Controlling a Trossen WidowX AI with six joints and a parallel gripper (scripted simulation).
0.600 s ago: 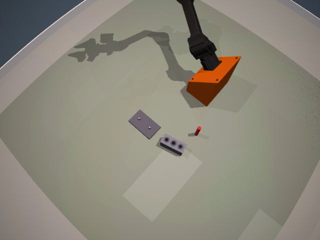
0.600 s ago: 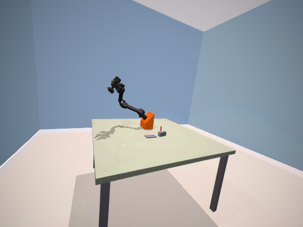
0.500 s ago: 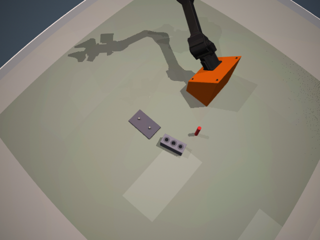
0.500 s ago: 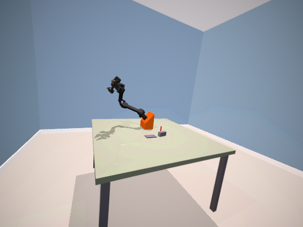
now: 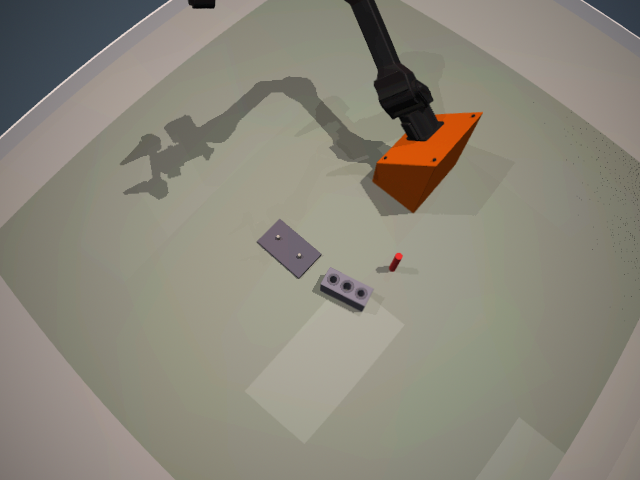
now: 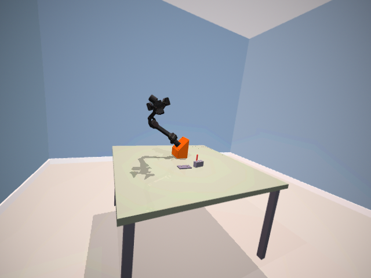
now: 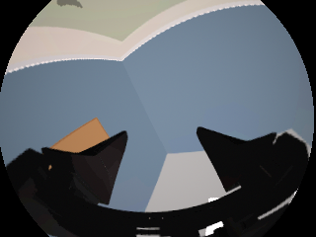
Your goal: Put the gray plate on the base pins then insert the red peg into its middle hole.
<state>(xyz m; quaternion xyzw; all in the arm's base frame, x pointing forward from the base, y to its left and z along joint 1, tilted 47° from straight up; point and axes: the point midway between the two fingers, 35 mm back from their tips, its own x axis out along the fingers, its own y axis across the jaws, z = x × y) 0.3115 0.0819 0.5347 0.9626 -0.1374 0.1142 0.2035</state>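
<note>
The gray plate (image 5: 353,293) (image 6: 198,164), a block with three holes in a row, lies on the table beside the base. The flat base (image 5: 287,249) (image 6: 180,167) has two small pale pins standing up and nothing on it. The red peg (image 5: 395,261) (image 6: 197,157) stands upright on the table, apart from the plate, on its other side from the base. My gripper (image 7: 163,132) is wide open with nothing between its fingers. In the exterior view it is raised high above the table; the top view shows almost none of it. The wrist view shows no plate, base or peg.
The orange mount (image 5: 429,139) (image 6: 180,148) of the arm stands on the table (image 5: 155,320) (image 6: 167,188) behind the plate, base and peg. The black arm reaches up and away from it. A pale patch lies on the table in front of the plate.
</note>
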